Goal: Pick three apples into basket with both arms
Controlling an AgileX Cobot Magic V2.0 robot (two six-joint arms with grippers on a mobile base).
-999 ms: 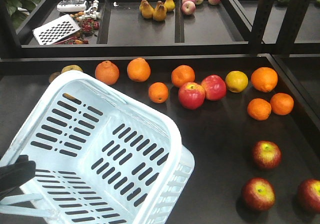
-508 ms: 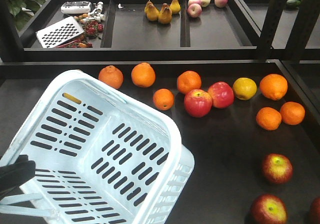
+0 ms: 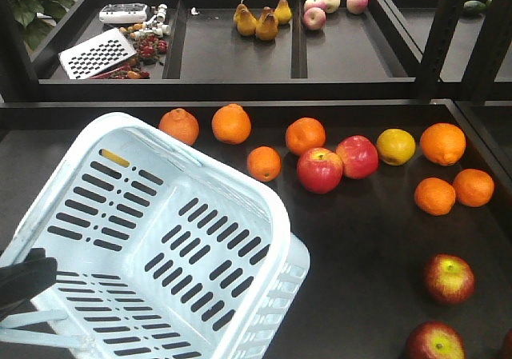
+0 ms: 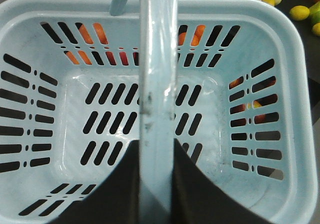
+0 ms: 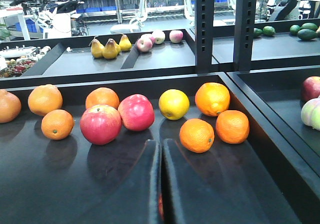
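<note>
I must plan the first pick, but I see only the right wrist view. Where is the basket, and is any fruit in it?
Observer: The basket is on the robot's left side, tilted. No fruit lies inside it.
Operator: What holds it there?
Observer: The left gripper is shut on its handle.
Operator: And the dark apples? I do not see them.
Observer: Two dark apples lie on the right, nearer to the robot than the oranges.
</note>
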